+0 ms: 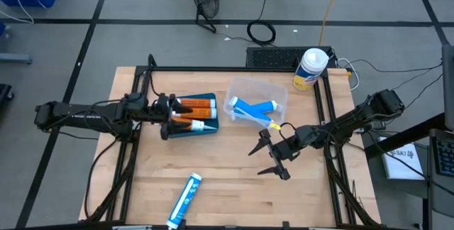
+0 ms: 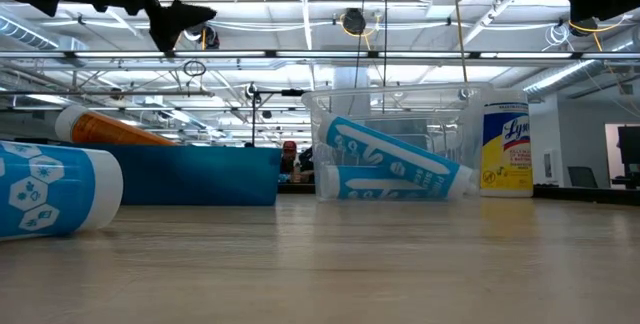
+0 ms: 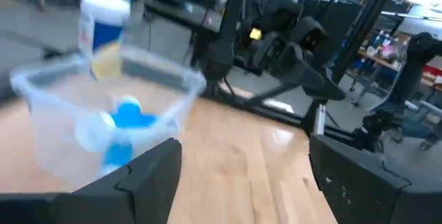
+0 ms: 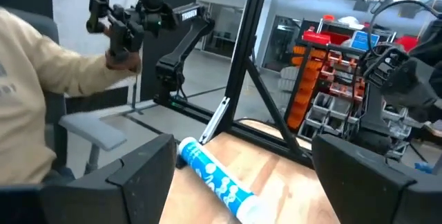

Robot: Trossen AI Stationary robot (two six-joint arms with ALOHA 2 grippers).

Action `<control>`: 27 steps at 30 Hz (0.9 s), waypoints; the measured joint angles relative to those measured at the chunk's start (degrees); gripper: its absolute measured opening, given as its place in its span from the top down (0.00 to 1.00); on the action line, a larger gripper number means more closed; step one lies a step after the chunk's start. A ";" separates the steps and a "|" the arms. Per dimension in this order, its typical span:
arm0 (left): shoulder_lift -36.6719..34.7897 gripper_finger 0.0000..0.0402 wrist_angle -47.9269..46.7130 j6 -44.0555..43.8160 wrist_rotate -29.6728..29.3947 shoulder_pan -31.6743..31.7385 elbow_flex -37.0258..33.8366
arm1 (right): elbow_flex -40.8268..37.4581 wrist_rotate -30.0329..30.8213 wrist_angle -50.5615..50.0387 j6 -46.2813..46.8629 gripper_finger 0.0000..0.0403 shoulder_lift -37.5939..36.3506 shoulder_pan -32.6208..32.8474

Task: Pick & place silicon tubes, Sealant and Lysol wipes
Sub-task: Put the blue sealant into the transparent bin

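Note:
Three orange nozzle tubes (image 1: 193,113) lie in a blue tray (image 1: 206,127) at the left. Two blue tubes (image 1: 252,109) lie in a clear plastic bin (image 1: 280,91) at the middle far side. A third blue tube (image 1: 185,200) lies flat on the table near the front edge; it shows in the right wrist view (image 4: 214,175). The Lysol wipes canister (image 1: 310,68) stands upright at the far right. My left gripper (image 1: 169,116) is open and empty above the tray. My right gripper (image 1: 273,160) is open and empty above the table's middle right.
The black frame rails (image 1: 330,109) run along the table's left and right sides. A keyboard (image 1: 273,57) lies past the far edge. Bare wood lies in the table's middle and front right. A person's sleeve (image 4: 41,79) shows beyond the table in the right wrist view.

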 joint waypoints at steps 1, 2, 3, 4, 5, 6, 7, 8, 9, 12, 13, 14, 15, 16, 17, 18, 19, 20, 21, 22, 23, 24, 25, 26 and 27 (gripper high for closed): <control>0.07 0.23 -0.95 -1.57 0.50 -0.37 0.01 | -0.07 0.00 -0.06 -0.67 0.22 0.00 0.02; 0.57 0.23 -1.26 -3.89 1.30 -1.08 0.01 | -0.07 -0.02 0.05 -1.02 0.22 0.00 0.02; 1.26 0.23 -0.68 -6.04 2.54 -2.12 0.01 | -0.07 -0.04 0.42 -1.11 0.22 0.00 0.02; 1.86 0.23 0.12 -7.79 3.90 -3.51 0.01 | -0.07 -0.07 0.83 -1.16 0.22 0.00 0.03; 2.66 0.23 1.38 -8.67 4.96 -5.30 0.01 | -0.07 -0.16 0.90 -1.22 0.22 0.00 0.04; 3.90 0.23 4.11 -9.42 5.43 -7.64 0.01 | -0.07 -0.58 0.79 -1.24 0.22 0.00 0.04; 5.51 0.23 6.28 -9.96 4.93 -10.66 0.09 | -0.07 -1.48 0.70 -1.38 0.22 0.00 0.04; 7.40 0.23 7.99 -10.11 2.93 -14.07 0.10 | -0.07 -1.81 0.59 -1.75 0.22 0.00 0.04; 9.68 0.23 9.48 -10.22 -0.28 -17.58 0.27 | -0.07 -2.24 0.47 -2.26 0.22 0.00 0.04; 18.28 0.23 7.86 -13.18 -11.71 -27.13 4.78 | -0.07 -3.32 -0.97 -3.66 0.22 0.00 0.04; 21.20 0.23 5.45 -15.16 -14.15 -29.46 7.62 | -0.07 -3.29 -0.98 -4.17 0.22 0.00 0.04; 24.28 0.23 1.71 -17.63 -15.82 -31.60 11.42 | -0.07 -3.14 -1.04 -4.70 0.22 -0.20 0.04; 27.24 0.23 -4.25 -21.05 -16.87 -33.32 15.54 | -0.07 -3.13 -1.42 -5.26 0.22 -0.54 0.04; 30.34 0.23 -11.41 -25.04 -17.32 -34.79 19.93 | -0.07 -3.08 -1.71 -5.72 0.22 -0.82 0.04; 33.85 0.23 -18.80 -29.30 -17.35 -35.98 24.62 | -0.07 -3.04 -2.22 -6.27 0.22 -1.23 0.04; 37.16 0.23 -25.59 -33.57 -17.22 -36.83 29.31 | -0.05 -2.95 -3.23 -6.80 0.22 -1.97 0.04; 40.89 0.23 -32.58 -37.65 -16.77 -37.44 34.34 | -0.07 -2.91 -3.98 -7.04 0.22 -2.79 0.04; 44.06 0.23 -39.13 -40.96 -15.85 -37.69 39.20 | -0.07 -2.89 -4.07 -7.11 0.22 -3.69 0.02; 47.16 0.23 -45.44 -43.54 -14.43 -37.76 43.75 | -0.07 -2.86 -4.73 -7.21 0.22 -4.76 0.00; 50.36 0.23 -51.29 -45.34 -12.52 -37.69 48.21 | -0.07 -2.86 -5.68 -7.21 0.22 -5.87 0.00; 53.43 0.23 -56.46 -46.82 -10.18 -37.53 52.22 | -0.07 -2.85 -6.67 -7.20 0.22 -6.86 0.00; 56.35 0.23 -60.86 -47.90 -7.92 -37.38 55.72 | -0.07 -2.84 -7.77 -7.19 0.22 -7.82 0.00; 59.10 0.23 -64.64 -48.89 -5.66 -37.28 58.72 | -0.07 -2.84 -8.96 -7.20 0.22 -8.75 0.00; 61.48 0.23 -67.54 -49.87 -3.22 -37.24 61.18 | -0.07 -2.82 -10.09 -7.37 0.22 -9.67 0.00; 63.58 0.23 -69.37 -50.65 -0.98 -37.27 63.22 | -0.06 -2.82 -11.28 -7.94 0.22 -10.41 0.00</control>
